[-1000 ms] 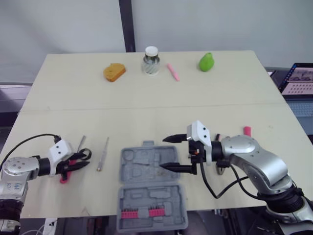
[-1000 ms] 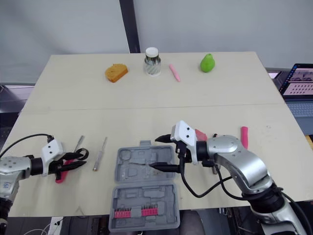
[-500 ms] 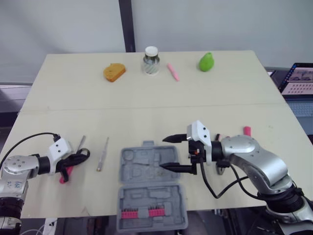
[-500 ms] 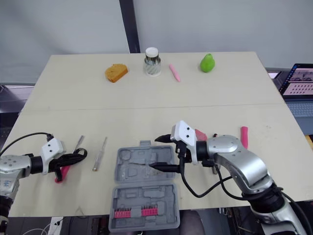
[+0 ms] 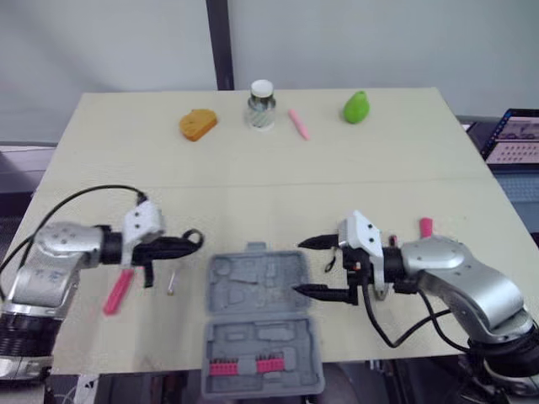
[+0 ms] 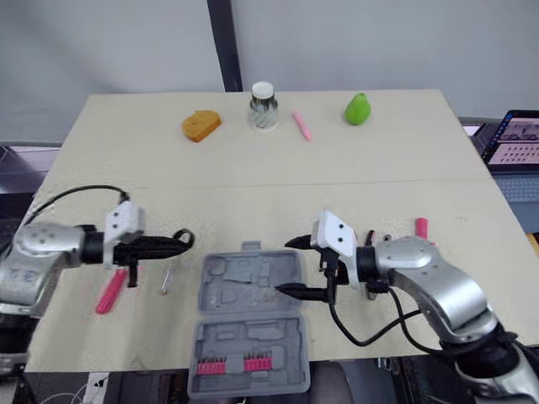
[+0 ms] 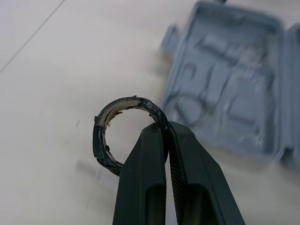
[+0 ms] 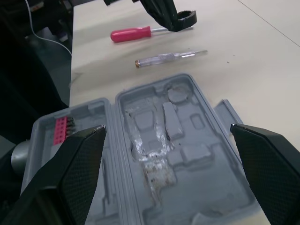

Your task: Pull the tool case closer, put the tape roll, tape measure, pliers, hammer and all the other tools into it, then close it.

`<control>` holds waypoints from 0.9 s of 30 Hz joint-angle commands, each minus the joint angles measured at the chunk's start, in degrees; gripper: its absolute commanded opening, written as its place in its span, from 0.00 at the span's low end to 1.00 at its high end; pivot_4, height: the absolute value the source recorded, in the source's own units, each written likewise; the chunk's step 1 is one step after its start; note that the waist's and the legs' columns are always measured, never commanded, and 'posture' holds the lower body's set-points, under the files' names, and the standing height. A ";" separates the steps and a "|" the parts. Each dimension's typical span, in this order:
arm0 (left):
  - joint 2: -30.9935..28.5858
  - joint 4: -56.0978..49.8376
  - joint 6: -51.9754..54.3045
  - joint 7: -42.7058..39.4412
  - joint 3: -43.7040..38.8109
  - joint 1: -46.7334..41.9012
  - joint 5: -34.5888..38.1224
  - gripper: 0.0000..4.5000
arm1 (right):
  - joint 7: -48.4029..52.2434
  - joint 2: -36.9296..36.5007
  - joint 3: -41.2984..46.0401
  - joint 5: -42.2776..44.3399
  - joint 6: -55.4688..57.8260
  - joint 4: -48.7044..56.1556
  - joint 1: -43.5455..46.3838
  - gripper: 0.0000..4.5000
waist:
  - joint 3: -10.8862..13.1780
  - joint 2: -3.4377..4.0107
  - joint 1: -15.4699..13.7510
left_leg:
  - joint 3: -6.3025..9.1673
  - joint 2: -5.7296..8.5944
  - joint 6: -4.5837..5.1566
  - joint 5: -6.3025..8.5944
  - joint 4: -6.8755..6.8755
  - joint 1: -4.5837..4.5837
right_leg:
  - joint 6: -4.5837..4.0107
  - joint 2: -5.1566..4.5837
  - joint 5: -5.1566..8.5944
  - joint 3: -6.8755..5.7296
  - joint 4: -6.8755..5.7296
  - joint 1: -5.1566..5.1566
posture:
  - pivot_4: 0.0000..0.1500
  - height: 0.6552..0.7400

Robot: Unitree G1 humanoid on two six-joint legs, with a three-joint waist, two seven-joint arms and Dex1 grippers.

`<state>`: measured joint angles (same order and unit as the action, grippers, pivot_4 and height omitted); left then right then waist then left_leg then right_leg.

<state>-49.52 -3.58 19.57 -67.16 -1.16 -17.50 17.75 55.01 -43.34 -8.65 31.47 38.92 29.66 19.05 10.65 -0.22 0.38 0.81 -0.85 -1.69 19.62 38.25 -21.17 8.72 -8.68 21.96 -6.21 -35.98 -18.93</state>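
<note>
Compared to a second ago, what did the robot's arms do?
The left pincer shut on the tape roll that lay by the red screwdriver and carried it right, toward the open tool case. The right pincer, open, drew back a little to the right. The case, the red screwdriver and the small screwdriver stayed put.

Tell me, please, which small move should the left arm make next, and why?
Probably carry the tape roll sideways over the open tool case and lower it toward the round recess. The left end effector is shut on the roll, which is beside the case's left edge, not yet over it.
</note>
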 commanded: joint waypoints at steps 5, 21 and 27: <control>3.59 -1.92 2.31 0.61 7.43 -1.17 -2.21 0.01 | -1.30 -3.10 7.93 1.82 -0.58 5.78 -2.60 1.00 | 0.00 0.00 0.22 | -0.01 -0.01 0.00 0.00 -0.06 -0.02 | -0.01 0.04 0.00 -0.01 0.02 -0.02 | 1.00 1.00; 4.83 3.51 1.13 0.66 12.75 -4.32 -7.18 0.01 | -4.67 -4.07 11.44 3.47 0.86 9.52 -5.51 1.00 | 0.00 -0.01 -0.45 | 0.00 0.03 0.00 0.00 0.07 -0.10 | -0.01 0.01 0.00 0.04 0.04 0.00 | 1.00 1.00; 5.08 5.58 -0.29 0.86 12.98 -3.78 -8.07 0.01 | -5.20 -3.94 11.21 3.46 0.52 9.69 -6.03 1.00 | 0.00 -0.01 -0.49 | 0.01 0.04 0.00 0.00 0.09 -0.11 | -0.01 0.01 0.00 0.04 0.04 0.00 | 1.00 1.00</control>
<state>-44.67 1.53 20.46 -66.34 11.89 -21.78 10.27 50.43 -47.11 0.86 34.14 40.26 37.07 12.89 10.65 -0.23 -0.11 0.83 -0.82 -1.69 19.62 38.33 -21.27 8.71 -8.67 21.97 -6.18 -35.94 -18.93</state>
